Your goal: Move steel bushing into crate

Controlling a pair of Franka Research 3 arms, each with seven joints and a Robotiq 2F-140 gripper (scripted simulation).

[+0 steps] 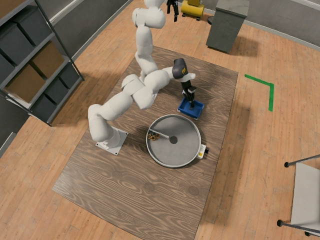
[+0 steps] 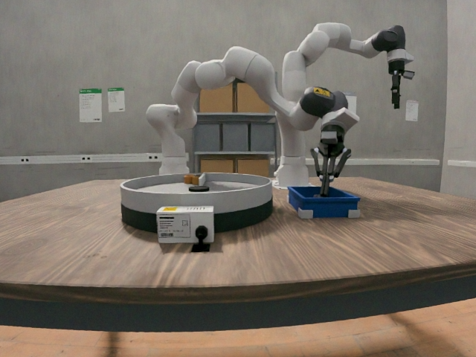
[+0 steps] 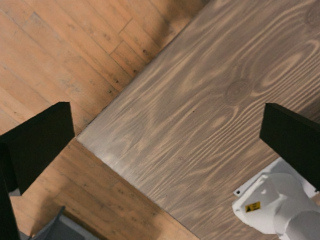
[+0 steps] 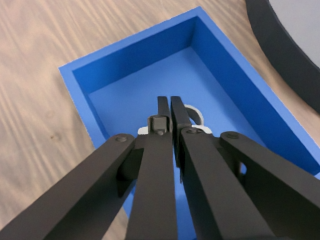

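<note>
1. Bushing (image 2: 317, 196) (image 4: 200, 115): inside the blue crate (image 1: 185, 112) (image 2: 330, 209) (image 4: 145, 80), right of the turntable (image 1: 180, 155) (image 2: 207, 200) (image 4: 280, 42); bore facing up, long axis near upright.
2. Right gripper (image 1: 191, 104) (image 2: 325, 193) (image 4: 170, 100): fingers virtually closed, pinching the bushing's thin wall.
3. Left gripper (image 1: 172, 16) (image 2: 395, 104) (image 3: 166, 120): fully open, holding nothing.

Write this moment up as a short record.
left gripper: open, raised away from the crate
right gripper: shut, seemingly on the bushing's wall
steel bushing: at the right fingertips, within the crate walls
crate: level
turntable: orange rings beside the bar
next: probably release
</note>
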